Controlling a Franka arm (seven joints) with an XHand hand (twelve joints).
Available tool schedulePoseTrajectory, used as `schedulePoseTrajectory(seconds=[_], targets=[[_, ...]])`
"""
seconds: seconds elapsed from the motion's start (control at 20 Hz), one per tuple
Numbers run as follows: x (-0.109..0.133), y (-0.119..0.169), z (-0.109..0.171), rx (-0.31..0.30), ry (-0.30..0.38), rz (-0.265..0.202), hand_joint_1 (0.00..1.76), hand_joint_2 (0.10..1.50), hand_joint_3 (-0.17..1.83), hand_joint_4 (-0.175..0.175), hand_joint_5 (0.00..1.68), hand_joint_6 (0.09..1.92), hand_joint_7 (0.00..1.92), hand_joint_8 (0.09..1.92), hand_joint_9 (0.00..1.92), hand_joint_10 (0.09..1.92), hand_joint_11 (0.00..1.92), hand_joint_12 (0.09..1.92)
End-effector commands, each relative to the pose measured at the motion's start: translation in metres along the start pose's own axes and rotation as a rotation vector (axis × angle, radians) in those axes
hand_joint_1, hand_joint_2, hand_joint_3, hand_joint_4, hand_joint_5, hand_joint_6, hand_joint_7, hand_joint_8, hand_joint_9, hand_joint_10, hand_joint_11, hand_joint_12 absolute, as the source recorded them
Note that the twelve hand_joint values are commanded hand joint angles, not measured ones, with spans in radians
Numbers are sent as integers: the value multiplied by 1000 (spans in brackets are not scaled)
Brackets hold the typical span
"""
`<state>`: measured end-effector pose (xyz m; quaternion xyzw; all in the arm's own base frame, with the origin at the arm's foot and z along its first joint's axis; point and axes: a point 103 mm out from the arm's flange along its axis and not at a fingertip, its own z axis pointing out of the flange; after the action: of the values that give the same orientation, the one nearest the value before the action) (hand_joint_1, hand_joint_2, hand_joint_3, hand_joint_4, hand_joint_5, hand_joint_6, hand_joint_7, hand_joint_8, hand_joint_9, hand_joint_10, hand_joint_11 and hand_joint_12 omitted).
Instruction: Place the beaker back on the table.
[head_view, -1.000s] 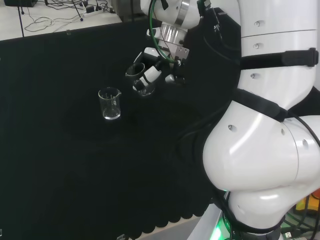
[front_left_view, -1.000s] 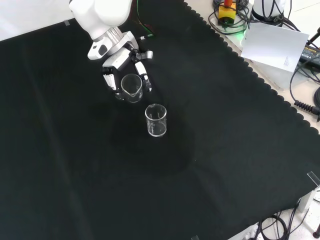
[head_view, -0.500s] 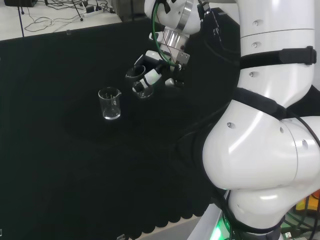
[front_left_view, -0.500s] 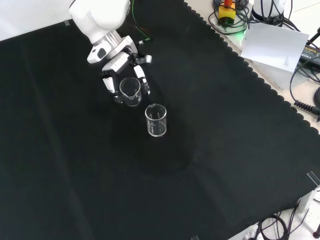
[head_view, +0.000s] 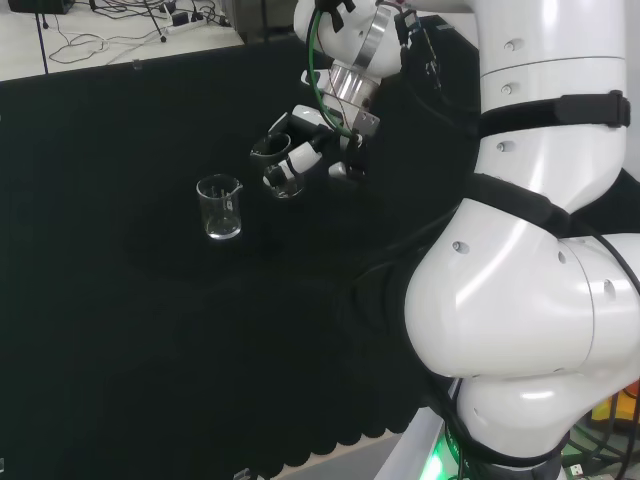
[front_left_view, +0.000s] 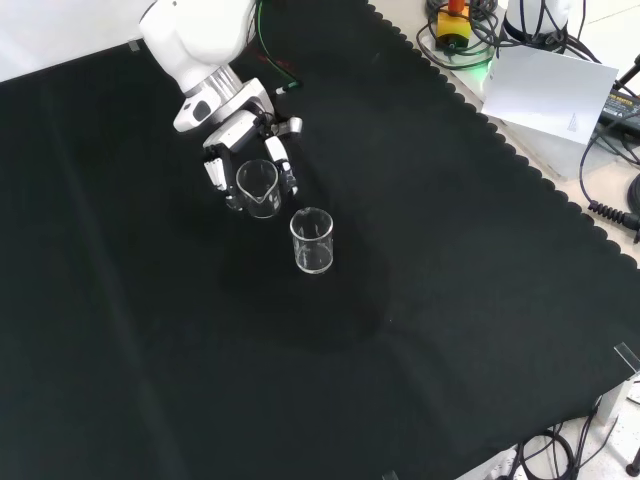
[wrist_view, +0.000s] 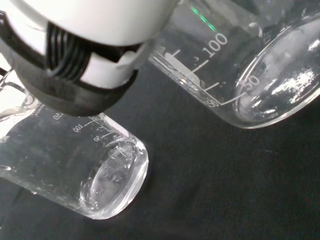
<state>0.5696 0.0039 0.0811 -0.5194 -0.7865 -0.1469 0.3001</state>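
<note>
The hand (head_view: 305, 150) (front_left_view: 228, 135) has its fingers curled round a clear glass beaker (front_left_view: 258, 186) (head_view: 278, 168), holding it tilted low over the black cloth. Whether its base touches the cloth cannot be told. In the wrist view this held beaker (wrist_view: 250, 75) is close and large beside a finger (wrist_view: 90, 65). A second clear beaker (head_view: 220, 206) (front_left_view: 312, 240) (wrist_view: 85, 170) stands free on the cloth, just left of the held one in the head view and just below it in the front view.
The arm's big white links (head_view: 530, 250) rise at the head view's right. Beyond the cloth's scalloped edge in the front view lie cables (front_left_view: 610, 190) and a white box (front_left_view: 555, 95). Bare black cloth (front_left_view: 420, 330) spreads around both beakers.
The hand with the held beaker has come down a little. The free beaker has not moved.
</note>
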Motion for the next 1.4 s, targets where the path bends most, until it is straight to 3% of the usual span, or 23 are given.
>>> schedulePoseTrajectory(seconds=[0.05,1.4], targets=[[-5,5,4,-11,20,-3,1420,826,258,-175,1297,473,1304,634,1474,87,1263,751],[-19,7,21,-17,51,26,1418,851,211,-175,1293,474,1313,622,1471,87,1251,763]])
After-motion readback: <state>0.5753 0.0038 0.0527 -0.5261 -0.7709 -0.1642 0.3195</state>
